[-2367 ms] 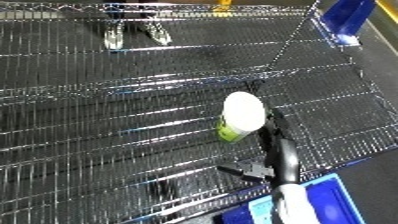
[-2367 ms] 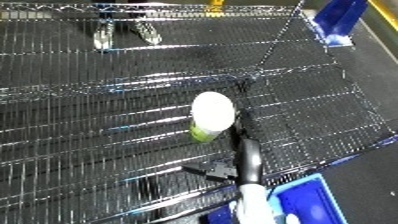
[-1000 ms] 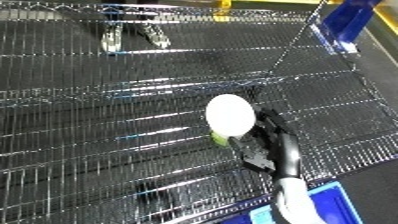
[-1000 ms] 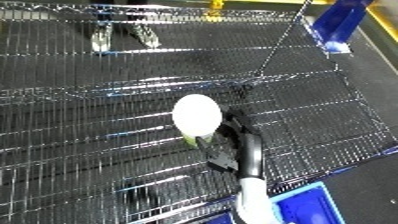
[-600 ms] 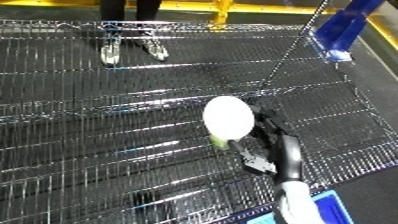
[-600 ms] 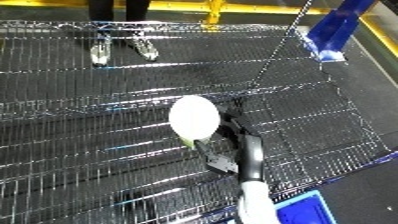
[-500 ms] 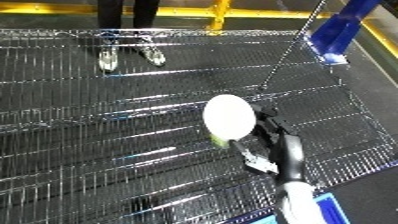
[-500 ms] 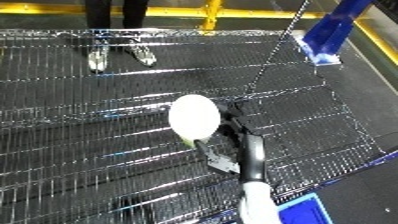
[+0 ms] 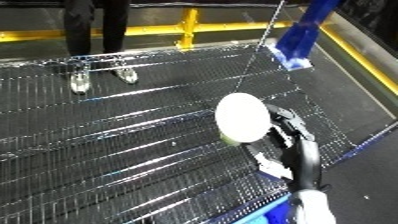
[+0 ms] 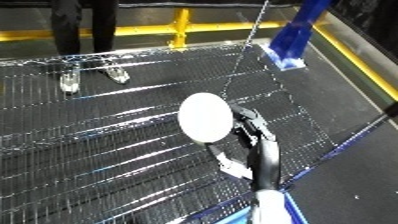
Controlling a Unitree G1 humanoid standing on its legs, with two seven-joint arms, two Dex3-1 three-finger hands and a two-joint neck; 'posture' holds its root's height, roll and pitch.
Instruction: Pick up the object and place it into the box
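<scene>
Left eye view: the wire-mesh tabletop point(image 9: 133, 145) fills most of the picture, bare and shiny to the left of the arm, so there is wide open room on that side. Its far edge runs along a yellow rail point(image 9: 187, 27), and a thin metal rod point(image 9: 266, 30) slants down from the top toward the middle. At the upper right stands a blue post point(image 9: 302, 35) on the mesh corner, with dark floor beyond the right-hand edge. A sliver of blue, the bin point(image 9: 271, 215), shows at the bottom edge beside the white forearm. The right hand point(image 9: 286, 137) comes up from below on its black wrist, fingers point(image 9: 289, 117) curled round the side of the object point(image 9: 240, 117), which sits lifted in front of the mesh, right of centre. The object shows a round white face, nearly flat, with a pale yellow-green body peeking out under it.

Right eye view: the same scene. The object's white disc lies near the middle, the thumb and fingers wrapped against its right edge. More of the dark floor point(image 10: 355, 165) shows past the tabletop's near-right edge. The left hand appears nowhere.
</scene>
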